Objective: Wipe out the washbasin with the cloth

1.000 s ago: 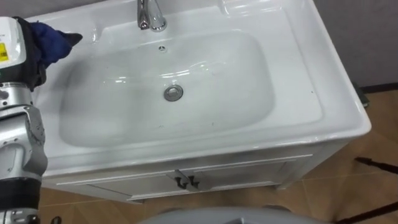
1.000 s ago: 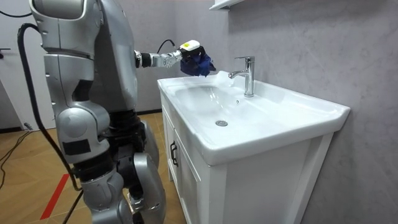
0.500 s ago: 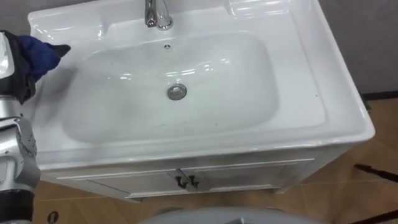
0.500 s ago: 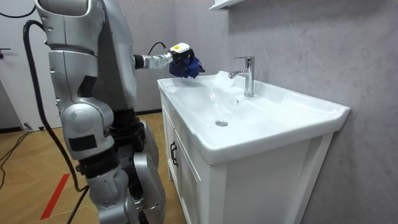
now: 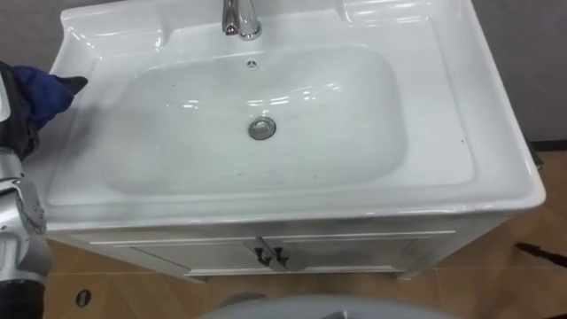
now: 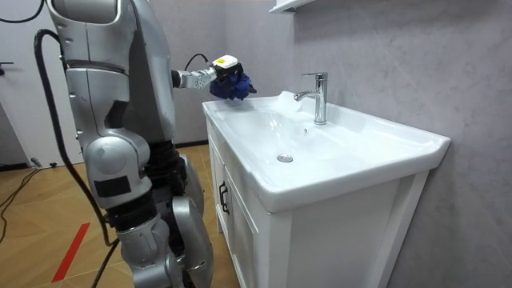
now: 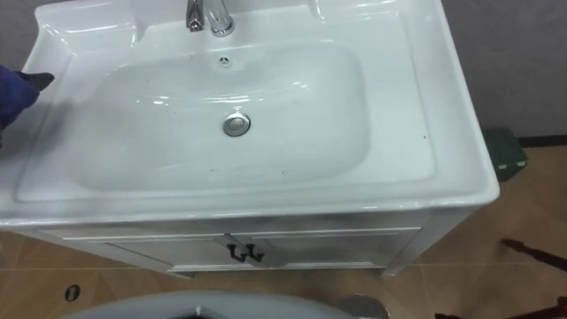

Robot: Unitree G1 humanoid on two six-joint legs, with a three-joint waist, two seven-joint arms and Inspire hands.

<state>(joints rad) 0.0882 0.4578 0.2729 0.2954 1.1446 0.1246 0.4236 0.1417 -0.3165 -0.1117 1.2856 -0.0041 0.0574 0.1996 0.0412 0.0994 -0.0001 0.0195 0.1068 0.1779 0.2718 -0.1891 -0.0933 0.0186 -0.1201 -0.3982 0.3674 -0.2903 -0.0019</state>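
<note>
Moved off since 1 s ago: left robot hand [image 6: 223, 70] sits just outside basin [image 5: 478, 133] left rim, fingers clamped on 1 blue cloth [image 5: 41, 92]. I count 1 tap [image 5: 240, 18], 1 drain [image 5: 261, 128].

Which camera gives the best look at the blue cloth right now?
The room view: the whole blue cloth shows there, bunched in the left hand, held up by the far end of the basin. The left eye view shows part of it at the picture's left edge; the right eye view shows a smaller part.
</note>
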